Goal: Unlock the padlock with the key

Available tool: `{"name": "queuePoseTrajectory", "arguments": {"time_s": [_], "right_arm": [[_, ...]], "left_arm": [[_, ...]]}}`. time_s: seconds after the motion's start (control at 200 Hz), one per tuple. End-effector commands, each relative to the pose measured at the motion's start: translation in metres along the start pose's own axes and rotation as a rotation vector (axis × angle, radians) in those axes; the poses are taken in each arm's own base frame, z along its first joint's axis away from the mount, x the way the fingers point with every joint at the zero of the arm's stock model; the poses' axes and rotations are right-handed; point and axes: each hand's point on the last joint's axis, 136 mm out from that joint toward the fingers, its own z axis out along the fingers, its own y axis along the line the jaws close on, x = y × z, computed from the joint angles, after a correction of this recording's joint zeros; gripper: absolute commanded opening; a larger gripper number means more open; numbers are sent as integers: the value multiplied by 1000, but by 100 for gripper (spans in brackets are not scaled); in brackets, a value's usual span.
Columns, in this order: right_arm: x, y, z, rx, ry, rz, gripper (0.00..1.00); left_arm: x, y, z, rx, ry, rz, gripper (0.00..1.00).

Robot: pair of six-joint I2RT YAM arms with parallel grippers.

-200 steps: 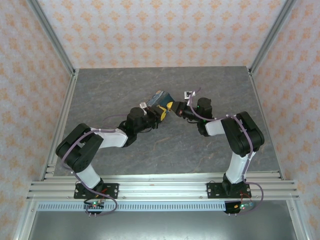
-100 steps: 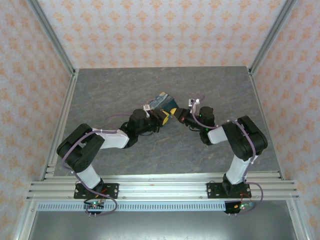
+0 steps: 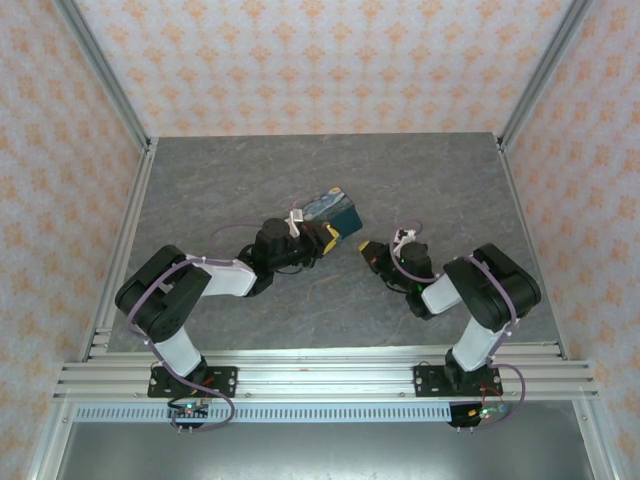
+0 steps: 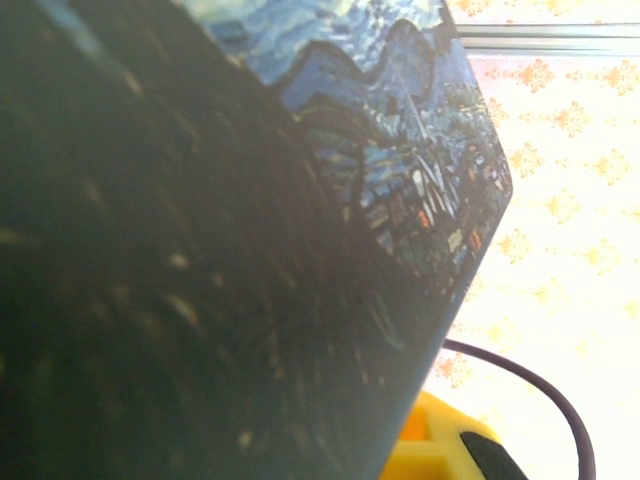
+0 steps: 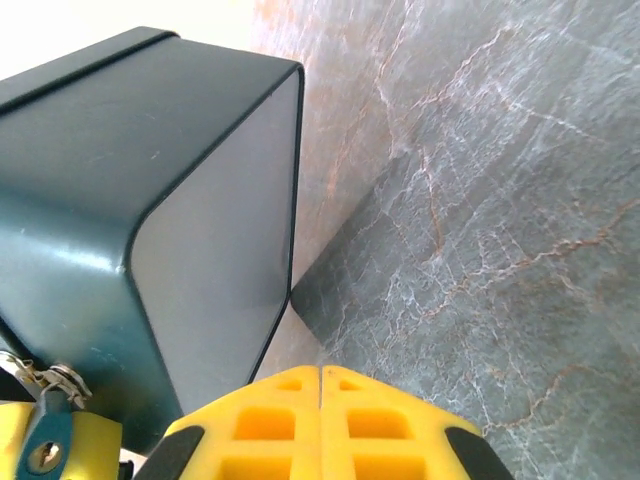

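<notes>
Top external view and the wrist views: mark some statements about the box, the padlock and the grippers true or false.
1. The right gripper touches the painted box. False: bare table lies between them in the top view.
2. The right gripper is shut, its yellow fingers pressed together. True.
3. The painted box sits in the table's far right corner. False: it is near the middle of the table, at the left gripper.
4. The padlock shows at the box's lower corner in the right wrist view. True.
5. A key is in the padlock's keyhole. False: the keyhole faces the camera with no key in it.
</notes>
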Motion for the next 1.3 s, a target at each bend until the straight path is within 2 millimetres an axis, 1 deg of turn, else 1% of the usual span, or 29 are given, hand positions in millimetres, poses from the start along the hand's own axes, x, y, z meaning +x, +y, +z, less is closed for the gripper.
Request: {"name": "queuePoseTrajectory", "arguments": {"time_s": [0.0,0.075,0.17,0.25,0.315,0.405,0.475,0.53,0.611,0.691,0.796,0.856,0.921,0.981,1.061,1.176,1.291], "right_arm": [[-23,20,-8,-44,-179,13,0],[-24,23,-9,-39,-214,13,0],[-24,23,-11,-29,-230,9,0],[-22,20,-11,-13,-220,0,0],[-19,17,-12,9,-205,-7,0],[-15,13,-19,21,-194,-13,0],[-13,11,-25,30,-190,-24,0],[-13,13,-30,30,-186,-32,0],[-12,17,-36,29,-178,-50,0],[-10,26,-40,14,-162,-76,0],[-8,37,-44,-6,-137,-108,0],[-6,43,-45,-21,-124,-123,0],[-3,49,-46,-43,-108,-145,0],[-2,54,-47,-60,-97,-164,0],[2,58,-47,-76,-76,-192,0],[5,62,-45,-83,-48,-239,0],[3,44,-44,31,-47,-249,0]], "left_arm": [[3,-10,2,65,32,11,0],[3,-9,4,55,38,8,0],[5,-1,4,9,48,34,0],[5,12,3,-54,50,66,0],[5,27,2,-132,54,108,0],[3,46,-4,-241,55,176,0],[2,55,-9,-306,56,230,0],[1,63,-13,-356,59,257,0],[1,69,-16,-384,65,278,0],[2,75,-16,-405,76,289,0],[3,80,-15,-423,87,298,13],[3,81,-16,-427,91,301,25],[4,80,-18,-431,93,308,41],[5,78,-22,-437,95,316,54],[8,76,-29,-447,105,325,66],[13,69,-44,-454,116,347,76],[16,61,-58,-457,112,359,81]]}}
